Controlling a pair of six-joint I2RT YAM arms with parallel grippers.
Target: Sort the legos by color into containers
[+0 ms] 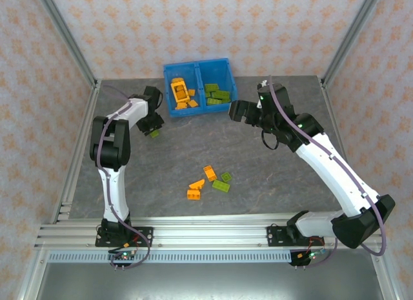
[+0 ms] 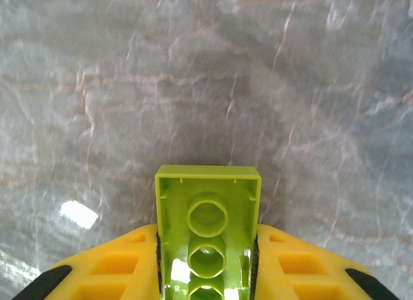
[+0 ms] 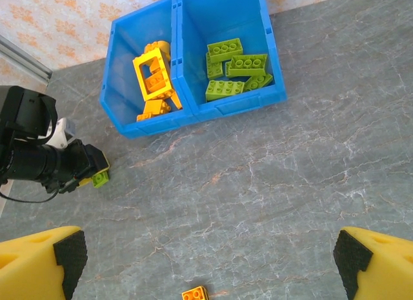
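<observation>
My left gripper (image 1: 153, 127) is shut on a lime green brick (image 2: 208, 232), hollow underside toward the camera, held just above the grey table left of the bin; the same brick (image 3: 100, 179) shows at its tip. The blue bin (image 1: 197, 87) stands at the back: orange bricks with the orange frame piece (image 3: 155, 73) fill the left compartment, green bricks (image 3: 235, 65) the right. My right gripper (image 1: 237, 110) hangs open and holds nothing, to the right of the bin. Loose orange bricks (image 1: 210, 173) and green bricks (image 1: 221, 186) lie mid-table.
An orange brick (image 3: 195, 293) lies well away from my right gripper's open fingers (image 3: 64, 255). Metal frame posts (image 1: 71, 42) and patterned walls close in the table's sides and back. An aluminium rail (image 1: 206, 234) runs along the near edge.
</observation>
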